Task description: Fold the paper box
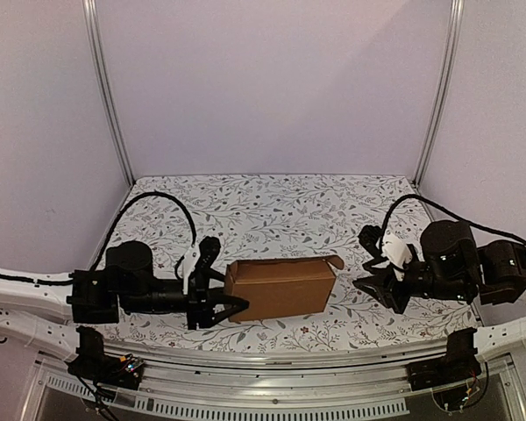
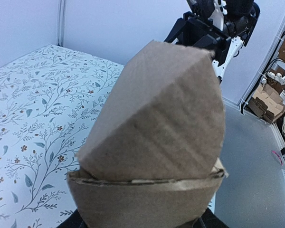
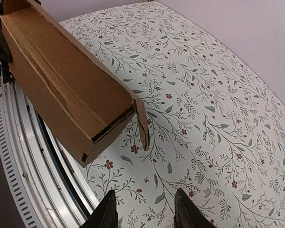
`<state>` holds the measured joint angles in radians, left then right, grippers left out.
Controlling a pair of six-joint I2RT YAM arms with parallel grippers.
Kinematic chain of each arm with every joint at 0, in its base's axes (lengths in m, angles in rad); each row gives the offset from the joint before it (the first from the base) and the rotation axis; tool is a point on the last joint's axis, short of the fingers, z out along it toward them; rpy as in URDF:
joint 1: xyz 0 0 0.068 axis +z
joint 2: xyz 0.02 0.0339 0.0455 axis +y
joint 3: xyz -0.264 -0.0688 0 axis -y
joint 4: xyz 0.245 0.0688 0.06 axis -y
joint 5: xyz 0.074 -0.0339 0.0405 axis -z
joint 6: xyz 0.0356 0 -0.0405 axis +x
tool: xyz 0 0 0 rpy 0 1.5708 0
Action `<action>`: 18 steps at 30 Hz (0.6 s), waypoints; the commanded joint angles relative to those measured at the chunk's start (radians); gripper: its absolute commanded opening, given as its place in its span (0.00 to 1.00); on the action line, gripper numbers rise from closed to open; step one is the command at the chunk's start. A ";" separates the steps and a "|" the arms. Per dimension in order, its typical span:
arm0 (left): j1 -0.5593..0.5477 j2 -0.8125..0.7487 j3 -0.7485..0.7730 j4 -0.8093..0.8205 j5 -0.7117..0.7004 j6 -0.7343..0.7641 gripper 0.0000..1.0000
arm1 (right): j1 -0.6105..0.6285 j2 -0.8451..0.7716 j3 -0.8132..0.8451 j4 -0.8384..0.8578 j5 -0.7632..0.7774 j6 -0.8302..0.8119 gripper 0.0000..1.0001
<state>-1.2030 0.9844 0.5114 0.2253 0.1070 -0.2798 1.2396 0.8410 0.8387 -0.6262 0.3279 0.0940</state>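
Counting one plain brown cardboard paper box (image 1: pixel 280 288), closed up into a long block, held above the white floral-print worktop (image 1: pixel 272 202) between the black left arm (image 1: pixel 127 272) and the black right arm (image 1: pixel 456 259). Sits close to the left arm, a little apart from the right. Left pincer (image 1: pixel 223 279) hard up against the box's left end. From above, looks to straddle that end, clamped on it. From the left wrist, paper box (image 2: pixel 156 128) fills the middle of the frame and hides the fingers, with one bowed flap (image 2: pixel 142 194) across the bottom. Right pincer (image 1: pixel 361 260) released, holding nothing. From the right wrist, pincer (image 3: pixel 145 216) shows two dark fingertips (image 3: pixel 107 213) apart, bare worktop (image 3: pixel 218 118) in the gap, facing the paper box (image 3: pixel 66 90) end-on. At that end: one narrow slit left open, one side flap (image 3: pixel 142 126) standing out past the corner, also seen overhead (image 1: pixel 334 261) as a small curl.
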 commanded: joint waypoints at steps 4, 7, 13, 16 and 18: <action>0.015 -0.069 -0.025 -0.008 0.028 0.027 0.00 | -0.025 -0.054 -0.018 0.060 -0.107 0.002 0.37; 0.016 -0.098 -0.035 -0.011 0.032 0.028 0.00 | -0.026 -0.042 0.008 0.080 -0.150 -0.015 0.36; 0.015 -0.124 -0.042 -0.023 0.062 0.034 0.00 | -0.026 -0.008 0.053 0.113 -0.177 -0.032 0.33; 0.015 -0.118 -0.042 -0.025 0.072 0.035 0.00 | -0.026 0.019 0.080 0.124 -0.194 -0.042 0.31; 0.016 -0.117 -0.042 -0.026 0.076 0.036 0.00 | -0.026 0.043 0.098 0.129 -0.203 -0.049 0.30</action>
<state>-1.2018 0.8692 0.4824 0.2092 0.1574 -0.2577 1.2179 0.8467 0.8848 -0.5312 0.1635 0.0662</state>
